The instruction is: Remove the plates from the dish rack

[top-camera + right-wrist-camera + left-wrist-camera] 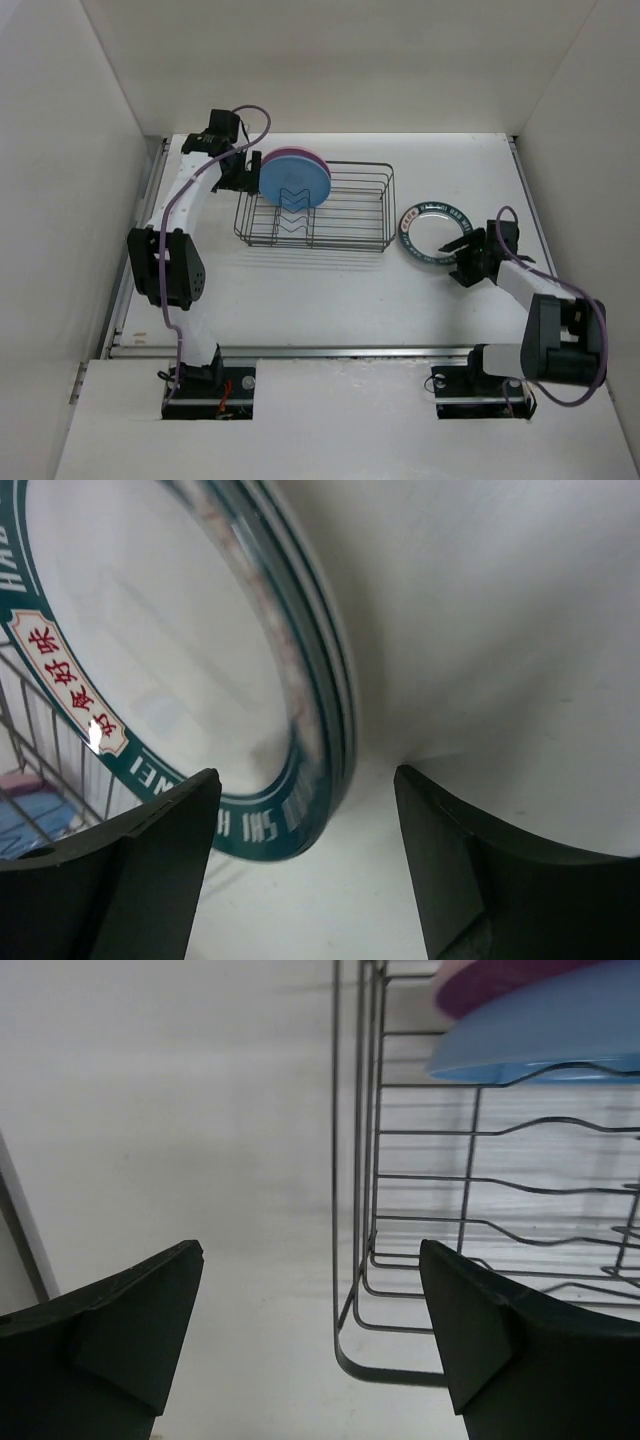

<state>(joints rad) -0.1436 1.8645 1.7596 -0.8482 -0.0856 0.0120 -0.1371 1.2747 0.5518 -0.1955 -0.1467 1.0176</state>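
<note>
The dark wire dish rack stands at the table's middle. A blue plate stands on edge at its left end with a pink plate right behind it. My left gripper is open and empty just outside the rack's left end. In the left wrist view the left gripper straddles the rack's corner, with the blue plate and the pink plate above. The teal lettered plate lies flat right of the rack. My right gripper is open at its near edge. In the right wrist view the right gripper is empty, and the plate shows layered rims beneath it.
White walls enclose the table on the left, back and right. A metal rail runs along the table's left edge. The rack's right third is empty.
</note>
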